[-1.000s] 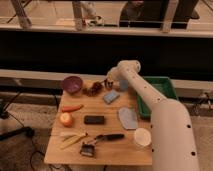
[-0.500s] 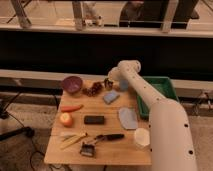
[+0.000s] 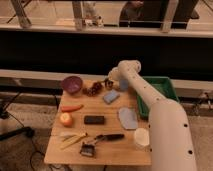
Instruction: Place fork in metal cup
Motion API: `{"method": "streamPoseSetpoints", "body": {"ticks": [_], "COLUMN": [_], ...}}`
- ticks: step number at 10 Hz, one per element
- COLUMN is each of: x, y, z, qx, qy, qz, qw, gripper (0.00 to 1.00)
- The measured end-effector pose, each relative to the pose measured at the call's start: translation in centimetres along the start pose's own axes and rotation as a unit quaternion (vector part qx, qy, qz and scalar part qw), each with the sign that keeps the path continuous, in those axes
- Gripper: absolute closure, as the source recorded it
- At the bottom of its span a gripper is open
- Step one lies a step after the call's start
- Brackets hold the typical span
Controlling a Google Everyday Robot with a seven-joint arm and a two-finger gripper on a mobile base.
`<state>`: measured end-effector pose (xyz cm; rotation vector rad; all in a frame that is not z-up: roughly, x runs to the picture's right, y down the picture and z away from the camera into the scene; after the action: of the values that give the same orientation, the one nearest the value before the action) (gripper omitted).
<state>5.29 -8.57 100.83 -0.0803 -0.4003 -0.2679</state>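
Note:
The metal cup is a small dark brownish round thing at the back of the wooden table, just right of the dark red grapes. My gripper hangs at the end of the white arm, close over the cup and slightly above the table. I cannot tell whether it holds anything. I cannot make out a fork at the gripper. A black-handled utensil lies near the table's front edge.
On the table are a blue sponge, a grey-blue flat piece, a black block, a carrot, an orange, yellow sticks and a white cup. A green tray sits at the right.

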Motion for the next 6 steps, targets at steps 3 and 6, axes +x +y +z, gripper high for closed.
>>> {"method": "streamPoseSetpoints", "body": {"ticks": [3, 6], "x": [0.2, -0.4], "y": [0.7, 1.5], "z": [-0.6, -1.4], "qx": [-0.003, -0.004], "qy": [0.003, -0.003], "qz": [0.001, 0.002], "qw": [1.0, 1.0], "gripper": [1.0, 1.0]}}
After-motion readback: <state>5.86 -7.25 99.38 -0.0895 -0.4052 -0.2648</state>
